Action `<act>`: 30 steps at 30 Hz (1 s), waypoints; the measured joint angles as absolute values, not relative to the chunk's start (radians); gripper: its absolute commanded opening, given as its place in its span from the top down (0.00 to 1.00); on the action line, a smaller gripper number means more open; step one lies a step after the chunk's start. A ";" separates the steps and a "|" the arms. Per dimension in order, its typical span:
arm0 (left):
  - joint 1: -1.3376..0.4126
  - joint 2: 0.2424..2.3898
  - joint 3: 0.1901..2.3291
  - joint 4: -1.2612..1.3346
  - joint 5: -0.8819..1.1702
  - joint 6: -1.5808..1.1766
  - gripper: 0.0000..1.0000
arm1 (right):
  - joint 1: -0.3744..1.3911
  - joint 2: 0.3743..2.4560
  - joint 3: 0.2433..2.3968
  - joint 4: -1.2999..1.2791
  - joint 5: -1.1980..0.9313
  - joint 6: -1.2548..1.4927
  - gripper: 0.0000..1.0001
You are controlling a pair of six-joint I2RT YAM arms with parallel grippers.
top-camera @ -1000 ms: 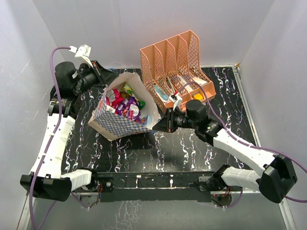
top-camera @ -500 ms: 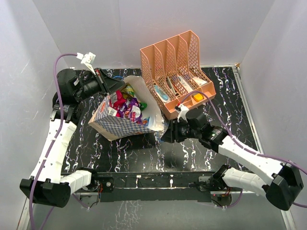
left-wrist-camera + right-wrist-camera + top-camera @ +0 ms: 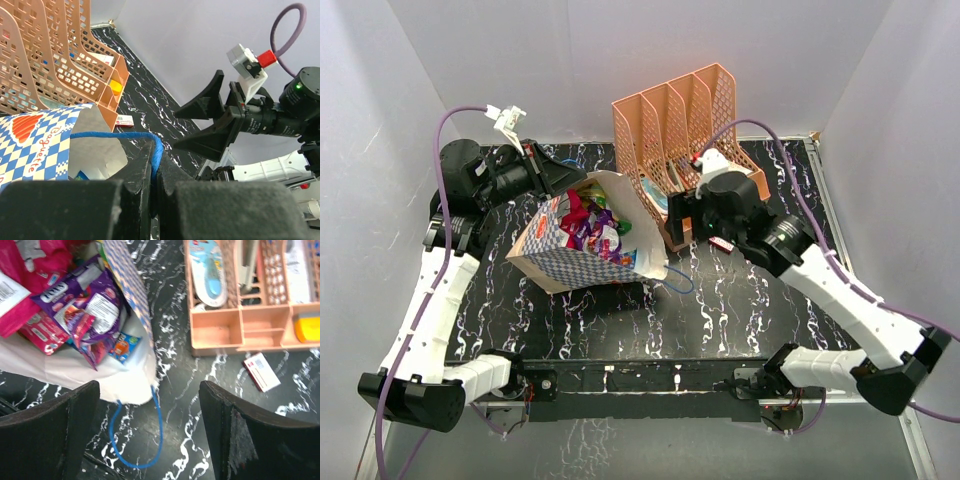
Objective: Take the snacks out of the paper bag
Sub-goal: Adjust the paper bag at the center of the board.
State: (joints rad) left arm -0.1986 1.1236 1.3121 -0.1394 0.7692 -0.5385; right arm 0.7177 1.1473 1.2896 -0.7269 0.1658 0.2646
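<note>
Starting with the top view: the paper bag [image 3: 560,262] lies tipped on the black marbled tabletop [image 3: 740,320], left of centre. Its mouth opens up and to the right, with the snacks [image 3: 592,222] piled just inside. The left hand [image 3: 563,180] sits at the bag's far rim, pressed together; what it grips is too small to tell here. The right hand [image 3: 680,215] hovers just right of the mouth, in front of the peach mesh organizer [image 3: 685,110], apart from the bag. A loose cord handle [image 3: 677,283] trails on the tabletop by the bag's near-right corner.

Left wrist view: the left hand [image 3: 155,162] pinches the far cord handle [image 3: 115,135], blue cord caught between closed fingers [image 3: 130,200]. The checked bag wall [image 3: 35,145] is just to their left. The right hand [image 3: 187,130] faces it, spread wide, nothing between.

Right wrist view: the right hand [image 3: 150,405] is spread and empty, looking down at the bag's rim [image 3: 127,280]. The snacks lie up and left of it, with a purple packet [image 3: 80,300] on top and a magenta packet [image 3: 25,305] further left. The loose cord loop [image 3: 145,440] is right under the hand. The organizer [image 3: 235,330] and a small card [image 3: 262,372] are off right.

Judgement: the right hand is the nearer free one, since the left looks busy holding the mouth up. The reach goes left into the mouth, along the bag's left-right axis. The purple packet looks the likely first pick. The risk is snagging the cord loop or the thin rim.
</note>
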 measured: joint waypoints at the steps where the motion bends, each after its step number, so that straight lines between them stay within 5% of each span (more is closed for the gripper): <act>1: -0.199 1.124 1.312 -0.139 0.769 -0.540 1.00 | 0.718 1.176 1.310 -0.714 0.150 0.251 0.26; 9: -0.199 1.121 1.292 -0.097 0.770 -0.585 1.00 | 0.741 1.374 1.328 -0.576 -0.005 0.239 0.50; 30: -0.209 1.103 1.148 0.003 0.836 -0.712 1.00 | 1.066 1.630 1.292 -0.202 -0.151 0.439 0.52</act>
State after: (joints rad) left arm -0.2092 1.1030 1.1481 0.0029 0.8356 -0.7116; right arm 1.0660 1.6302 1.2919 -0.2016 -0.1509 0.4389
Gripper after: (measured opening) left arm 0.009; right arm 0.480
